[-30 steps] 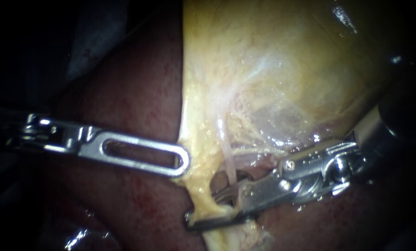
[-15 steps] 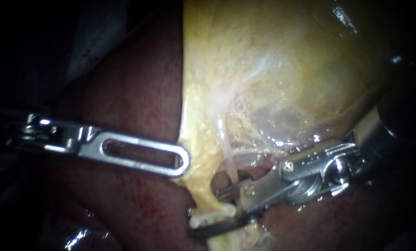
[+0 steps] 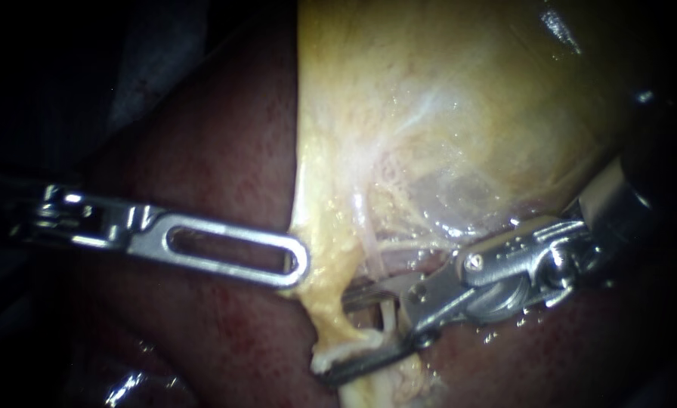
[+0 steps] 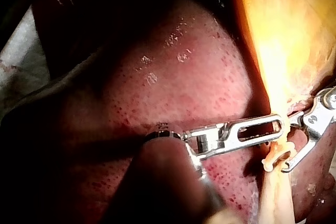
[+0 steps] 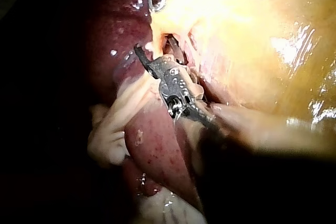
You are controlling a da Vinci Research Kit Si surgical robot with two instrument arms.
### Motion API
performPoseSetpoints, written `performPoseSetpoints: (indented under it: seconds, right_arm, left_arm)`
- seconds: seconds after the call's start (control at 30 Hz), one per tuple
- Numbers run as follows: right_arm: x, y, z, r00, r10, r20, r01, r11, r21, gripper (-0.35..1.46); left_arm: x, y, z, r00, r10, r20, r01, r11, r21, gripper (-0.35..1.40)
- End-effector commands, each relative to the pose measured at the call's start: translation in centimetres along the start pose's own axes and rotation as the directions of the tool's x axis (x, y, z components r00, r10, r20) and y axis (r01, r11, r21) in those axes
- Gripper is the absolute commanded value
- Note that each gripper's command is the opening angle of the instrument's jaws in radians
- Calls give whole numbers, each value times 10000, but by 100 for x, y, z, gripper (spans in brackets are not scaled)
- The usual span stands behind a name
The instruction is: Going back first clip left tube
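Over the last second the right instrument's (image 3: pixel 338 336) jaws have spread wide and now straddle the tube (image 3: pixel 370 253) at centre. We judge it released, so withdrawal may begin. A whitish clip is discernible across the tube. The left instrument's (image 3: pixel 297 264) jaws grip the gallbladder (image 3: pixel 444 113) edge.

Surround is dark, near black toward the endoscope view's left and right edges; light concentrates centrally. Pale grey sheet (image 4: pixel 14 59), possibly a drape, shows in left wrist view; dim grey band (image 3: pixel 153 68) upper left in endoscope view.
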Motion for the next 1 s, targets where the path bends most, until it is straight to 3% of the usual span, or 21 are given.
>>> performPoseSetpoints:
  seconds: [0.03,0.2,0.43,0.7,1.0]
  right_arm:
    - [-1,-1,-2,10000,1,-2,-1,10000,10,51]
    - [0,-5,-22,10000,39,-52,-39,10000,-1,51]
    - [17,-10,-89,9989,236,-396,-250,9990,-366,48]
    - [35,-4,-158,9980,49,-632,-106,9959,-902,47]
    - [39,-5,-182,9975,53,-710,-142,9919,-1260,46]
  left_arm:
    - [0,0,0,10000,0,-4,0,10000,4,-35]
    - [-2,2,-1,10000,0,-10,0,10000,6,-35]
    - [-9,14,-7,10000,2,-25,-2,10000,13,-35]
    - [-14,24,-10,10000,11,-15,-11,10000,3,-35]
    - [-12,32,-2,10000,55,26,-55,10000,-45,-35]
